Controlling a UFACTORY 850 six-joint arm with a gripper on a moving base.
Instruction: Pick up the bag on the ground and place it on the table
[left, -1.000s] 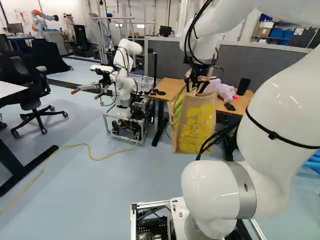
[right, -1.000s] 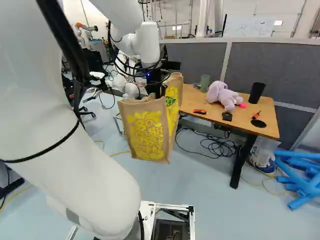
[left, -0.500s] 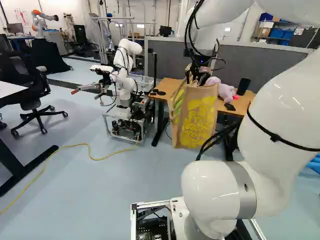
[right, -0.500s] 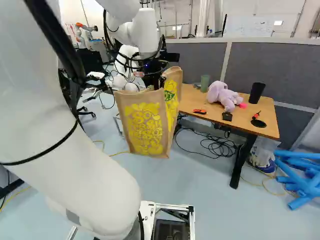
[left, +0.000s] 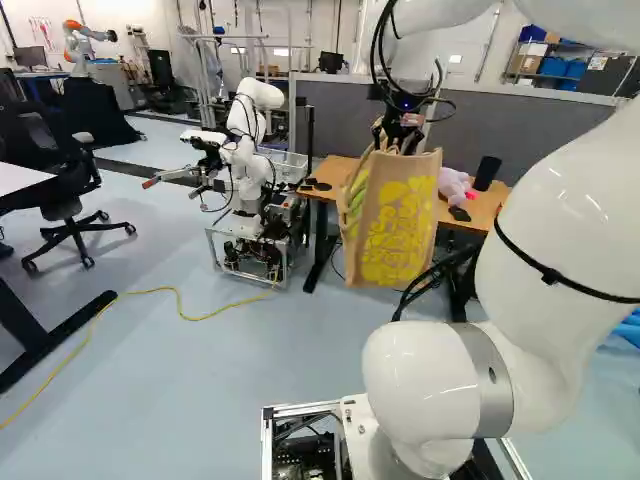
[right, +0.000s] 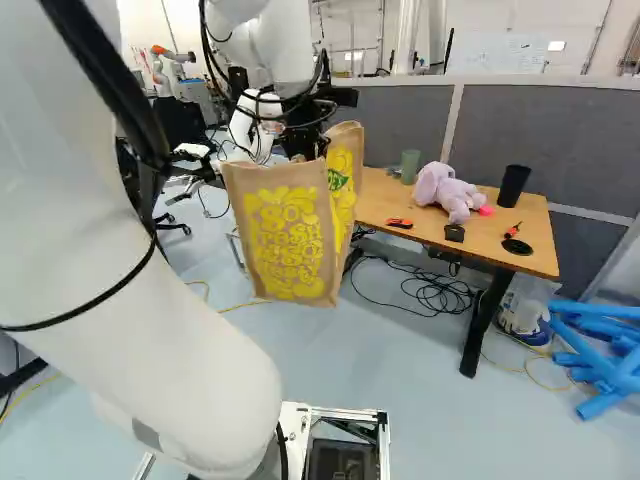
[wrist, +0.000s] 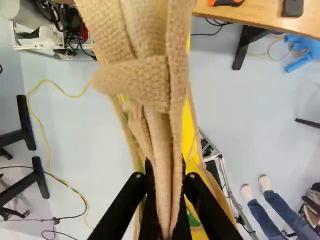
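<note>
Swinging this bag (right: 285, 240) over too low is my chief worry. It hangs upright at the near side of the table (right: 385, 197), apparently off the floor, and I judge its base to be below the tabletop; if I go across before lifting enough, the edge will catch the base and tip it or drag the cloth out of my grip. The claw (wrist: 165, 175) is closed on the bunched handle (wrist: 163, 150), pinching it from both sides. That is one narrow hold, so a quick turn could set the load swaying or let the cloth creep through. Lowering it carelessly could knock the green cup (right: 410, 166), shove the plush (right: 447, 190) or land the base on the cutter (right: 399, 223), leaving it leaning. Let go too early, it may slump or topple.

The bag looks like coarse jute, boxy and tall, with broad flat faces, yellow print and a yellow side bearing a green patch. Its handle is thick, knobbly weave, creased into folds, with a loop of it flopped across. The tabletop is smooth wood with a straight edge; the plush is soft and rounded, the green cup a plain upright cylinder.
</note>
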